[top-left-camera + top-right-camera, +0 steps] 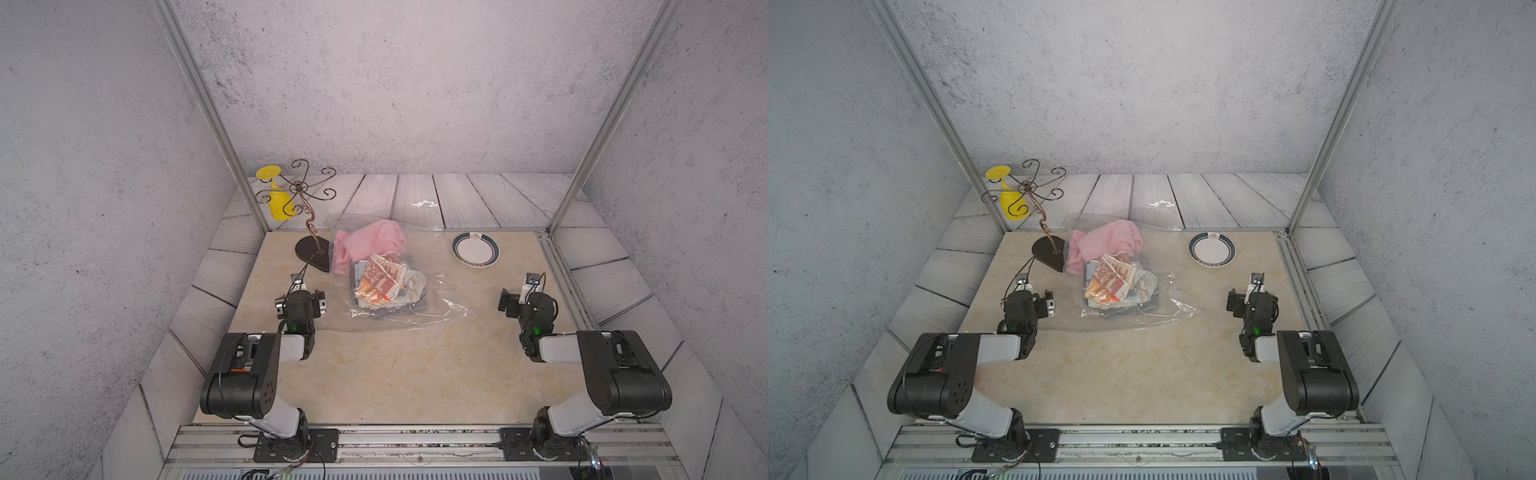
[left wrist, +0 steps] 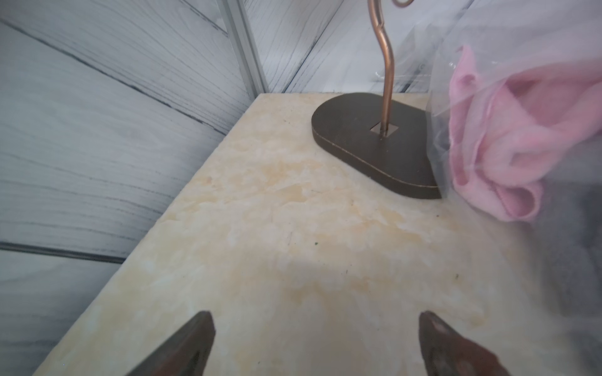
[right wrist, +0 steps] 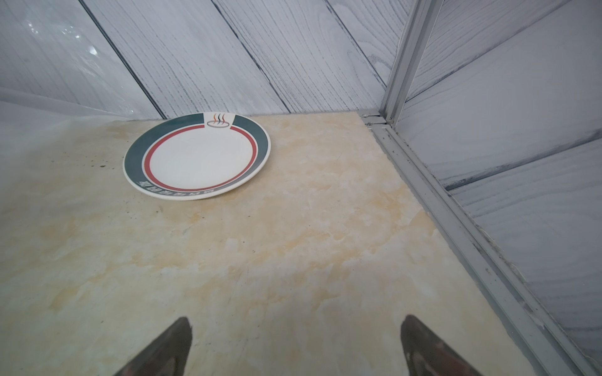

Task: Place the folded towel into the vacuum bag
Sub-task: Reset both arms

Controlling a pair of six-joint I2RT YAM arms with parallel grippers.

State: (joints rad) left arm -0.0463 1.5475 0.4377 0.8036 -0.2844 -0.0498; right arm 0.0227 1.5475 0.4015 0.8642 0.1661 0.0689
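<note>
The vacuum bag (image 1: 436, 309) (image 1: 1169, 309) is clear crinkly plastic lying mid-table. Under its film I see a crumpled pink towel (image 1: 374, 239) (image 1: 1108, 239) (image 2: 508, 130), an orange-and-white patterned towel (image 1: 380, 278) (image 1: 1108, 278), and dark grey cloth beneath them. Which one is the task's folded towel I cannot tell. My left gripper (image 1: 300, 301) (image 1: 1027, 305) (image 2: 316, 317) hovers open just left of the bag, holding nothing. At the table's right side my right gripper (image 1: 525, 301) (image 1: 1252, 301) (image 3: 296, 320) is open over bare table, well apart from the bag.
A wire stand on a dark base (image 1: 313, 251) (image 2: 374, 143) touches the bag's left edge, and a yellow glass (image 1: 278, 203) hangs upside down from it. A white plate with a green rim (image 1: 476, 249) (image 3: 197, 156) sits at the back right. Metal frame posts mark the back corners.
</note>
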